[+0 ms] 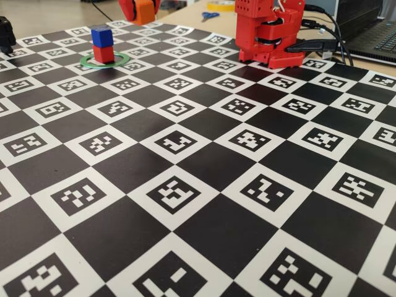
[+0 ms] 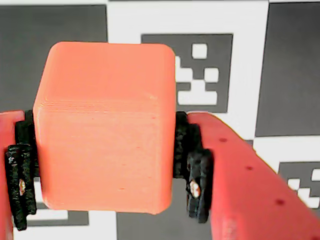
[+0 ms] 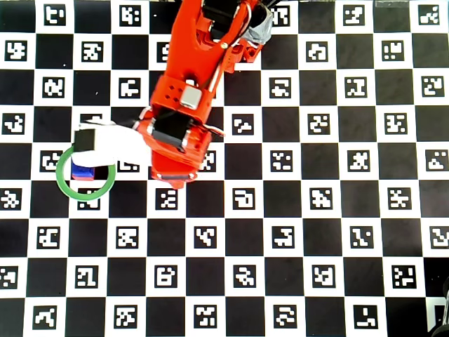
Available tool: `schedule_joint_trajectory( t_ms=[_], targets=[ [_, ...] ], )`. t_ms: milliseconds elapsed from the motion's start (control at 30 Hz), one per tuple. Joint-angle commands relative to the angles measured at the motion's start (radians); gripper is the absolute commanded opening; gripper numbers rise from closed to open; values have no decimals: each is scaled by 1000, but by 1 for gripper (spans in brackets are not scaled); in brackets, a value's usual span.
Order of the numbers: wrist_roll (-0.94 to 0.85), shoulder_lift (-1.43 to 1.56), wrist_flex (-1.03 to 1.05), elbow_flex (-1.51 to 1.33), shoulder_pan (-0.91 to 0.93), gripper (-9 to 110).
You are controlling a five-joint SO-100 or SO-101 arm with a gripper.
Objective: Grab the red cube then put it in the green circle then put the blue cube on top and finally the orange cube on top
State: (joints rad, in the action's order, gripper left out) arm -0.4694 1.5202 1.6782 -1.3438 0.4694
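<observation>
The red cube [image 1: 103, 54] sits inside the green circle [image 1: 86, 62] at the far left of the checkerboard in the fixed view. The blue cube [image 1: 101, 36] is stacked on it. My gripper [image 1: 141, 9] hangs in the air behind and to the right of the stack, shut on the orange cube [image 1: 144, 11]. In the wrist view the orange cube [image 2: 105, 130] fills the space between the black pads of my gripper [image 2: 107, 190]. In the overhead view my wrist covers part of the green circle [image 3: 66, 184] and the blue cube [image 3: 85, 170].
The red arm base [image 1: 269, 31] stands at the board's far edge, right of the stack. Behind it on the table lie blue-handled scissors [image 1: 209, 15], a yellow tape roll [image 1: 223, 5] and a laptop [image 1: 377, 34]. A black object [image 1: 6, 34] stands at the far left.
</observation>
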Motion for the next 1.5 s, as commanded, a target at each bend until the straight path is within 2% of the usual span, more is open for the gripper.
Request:
schedule_joint_trajectory(
  t_ms=[0, 667, 1133, 1467],
  targets=[
    [-74, 25, 17, 143, 71, -1],
    [-341, -227, 31, 468, 336, -2],
    [-431, -360, 38, 597, 396, -2],
    [-446, -408, 15, 586, 408, -2]
  ],
)
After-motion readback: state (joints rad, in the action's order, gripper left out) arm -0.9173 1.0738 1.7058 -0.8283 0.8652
